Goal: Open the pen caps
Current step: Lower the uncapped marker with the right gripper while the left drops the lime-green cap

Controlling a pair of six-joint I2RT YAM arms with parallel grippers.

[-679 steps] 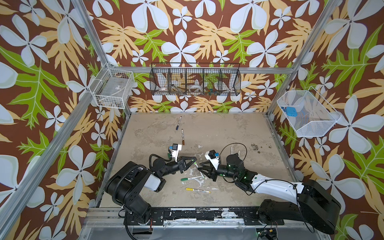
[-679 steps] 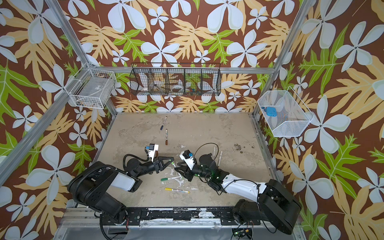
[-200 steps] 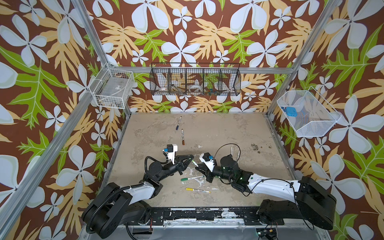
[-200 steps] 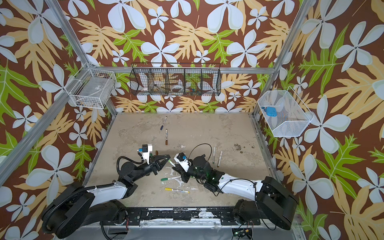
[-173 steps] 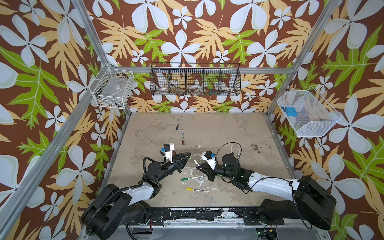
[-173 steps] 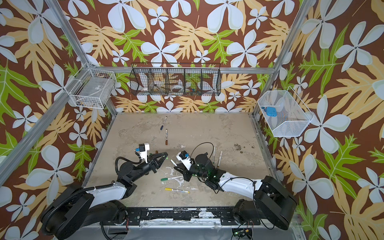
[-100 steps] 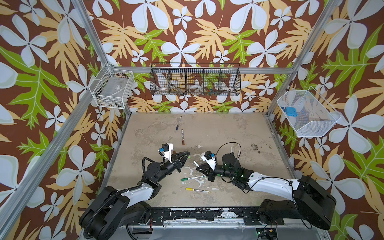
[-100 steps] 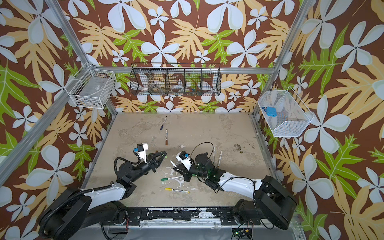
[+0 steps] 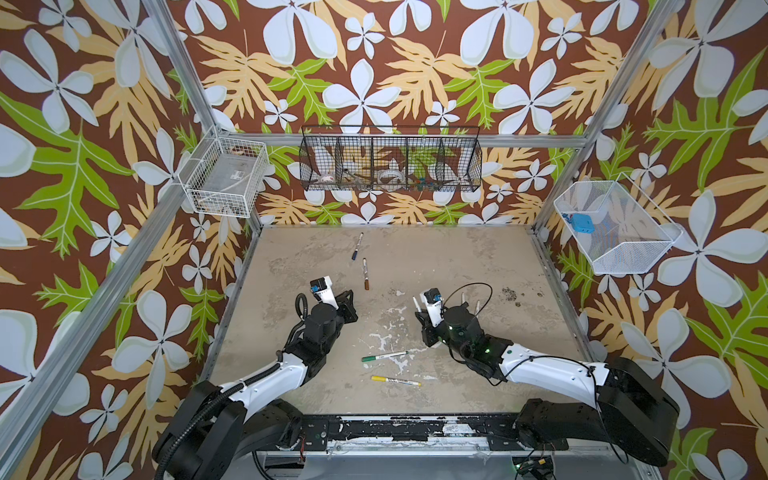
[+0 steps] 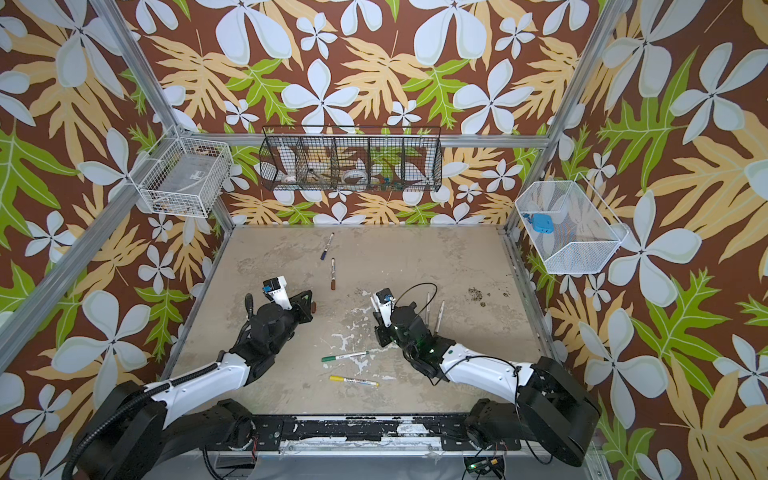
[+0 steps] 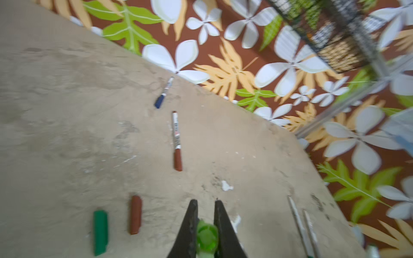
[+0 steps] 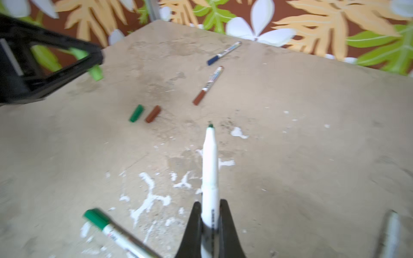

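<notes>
My left pincer (image 11: 205, 207) clamps the light green cap (image 11: 206, 234), arm stretched low; my right pincer (image 12: 210, 206) grips the uncapped pen (image 12: 210, 160), tip forward.

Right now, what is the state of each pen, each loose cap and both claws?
left claw: shut on light green cap
right claw: shut on uncapped pen
blue pen: capped, lying flat
brown pen: capped, lying flat
green pen: capped, lying flat
yellow pen: capped, lying flat
green cap: off, lying loose
brown cap: off, lying loose
pair of bare pens: uncapped, lying side by side
</notes>
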